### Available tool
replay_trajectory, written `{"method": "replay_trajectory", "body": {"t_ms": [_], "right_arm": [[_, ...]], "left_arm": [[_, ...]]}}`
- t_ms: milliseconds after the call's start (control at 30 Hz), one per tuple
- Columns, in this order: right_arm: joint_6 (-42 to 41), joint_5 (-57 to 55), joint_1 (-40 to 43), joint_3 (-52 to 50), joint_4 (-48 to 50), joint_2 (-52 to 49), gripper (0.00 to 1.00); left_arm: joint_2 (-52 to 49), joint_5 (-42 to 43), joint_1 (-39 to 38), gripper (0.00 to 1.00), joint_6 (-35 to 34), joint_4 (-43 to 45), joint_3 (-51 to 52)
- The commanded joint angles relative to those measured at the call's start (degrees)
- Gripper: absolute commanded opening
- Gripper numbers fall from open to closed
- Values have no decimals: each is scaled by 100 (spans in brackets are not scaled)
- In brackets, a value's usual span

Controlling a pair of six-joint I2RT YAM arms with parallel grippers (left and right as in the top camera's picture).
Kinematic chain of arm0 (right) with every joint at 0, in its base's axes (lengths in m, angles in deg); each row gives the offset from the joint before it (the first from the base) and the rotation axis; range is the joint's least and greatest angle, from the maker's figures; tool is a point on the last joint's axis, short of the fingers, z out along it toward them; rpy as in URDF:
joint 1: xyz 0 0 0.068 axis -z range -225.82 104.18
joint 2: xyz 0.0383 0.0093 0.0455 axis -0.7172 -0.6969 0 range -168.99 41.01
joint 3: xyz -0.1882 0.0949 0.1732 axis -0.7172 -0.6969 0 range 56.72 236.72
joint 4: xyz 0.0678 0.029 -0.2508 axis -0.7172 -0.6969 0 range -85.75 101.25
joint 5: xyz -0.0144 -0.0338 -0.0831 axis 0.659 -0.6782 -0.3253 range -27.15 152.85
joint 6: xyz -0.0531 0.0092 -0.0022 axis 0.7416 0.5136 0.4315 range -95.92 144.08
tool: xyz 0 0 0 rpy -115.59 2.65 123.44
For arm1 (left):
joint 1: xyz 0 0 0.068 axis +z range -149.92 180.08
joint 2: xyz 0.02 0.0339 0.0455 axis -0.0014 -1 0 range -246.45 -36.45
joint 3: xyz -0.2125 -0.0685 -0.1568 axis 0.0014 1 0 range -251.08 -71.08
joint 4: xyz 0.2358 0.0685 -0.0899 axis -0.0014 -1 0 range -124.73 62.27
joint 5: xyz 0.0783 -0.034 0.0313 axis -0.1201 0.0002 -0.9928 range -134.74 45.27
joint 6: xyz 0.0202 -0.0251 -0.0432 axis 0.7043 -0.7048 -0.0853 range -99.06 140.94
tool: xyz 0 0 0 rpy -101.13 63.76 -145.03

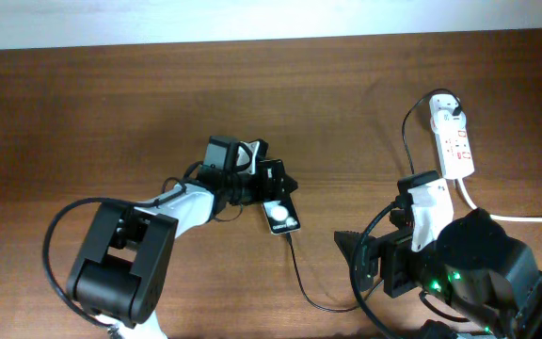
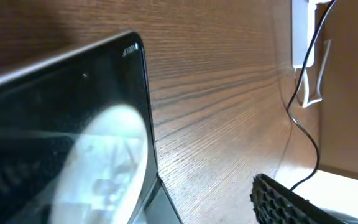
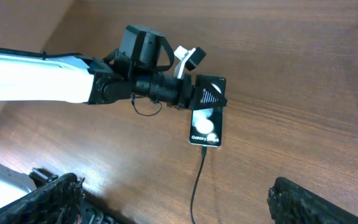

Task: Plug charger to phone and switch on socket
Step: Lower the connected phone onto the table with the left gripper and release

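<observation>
I see the socket (image 1: 453, 141) upper right in the overhead frame, its long axis running top to bottom. It is nearest my right hand (image 1: 346, 256), which is wide open and empty. My left hand (image 1: 269, 179) is opening at the top end of the phone (image 1: 280, 209) at centre, with the charger (image 1: 301, 273) meeting its lower edge.

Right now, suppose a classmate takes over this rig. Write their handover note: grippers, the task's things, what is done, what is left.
Left gripper: at the top end of the phone, opening.
Right gripper: open, empty, hovering short of the phone.
Charger: its tip appears seated in the phone's lower end, and its plug sits in the socket at the table's right.
Done: charger to phone, as far as the views show.
Left: switch on the socket. The switch's state cannot be read here.
</observation>
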Motion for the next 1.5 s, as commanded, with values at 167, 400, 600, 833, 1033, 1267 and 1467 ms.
{"method": "replay_trajectory", "body": {"t_ms": [167, 400, 600, 833, 1033, 1267, 1467], "right_arm": [[-28, -52, 33, 66, 11, -4, 99], [-31, -52, 33, 66, 11, -4, 99], [-31, -52, 33, 66, 11, -4, 99], [-31, -50, 33, 66, 11, -4, 99], [-31, -50, 33, 66, 11, -4, 99], [-28, -50, 33, 66, 11, -4, 99], [-28, -52, 33, 66, 11, -4, 99]], "left_arm": [[-212, -407, 807, 99, 74, -922, 31], [-212, -1128, 962, 99, 1023, -1687, -33], [-212, -437, 955, 99, 2057, -1652, -629], [-212, 164, 654, 99, 1853, -415, -844], [-212, -1029, 1038, 99, 1932, -2691, -2087], [-4, -1025, 1252, 99, 2035, -3565, -2409], [1416, -1025, 1707, 99, 2035, -4223, -2409]]}}
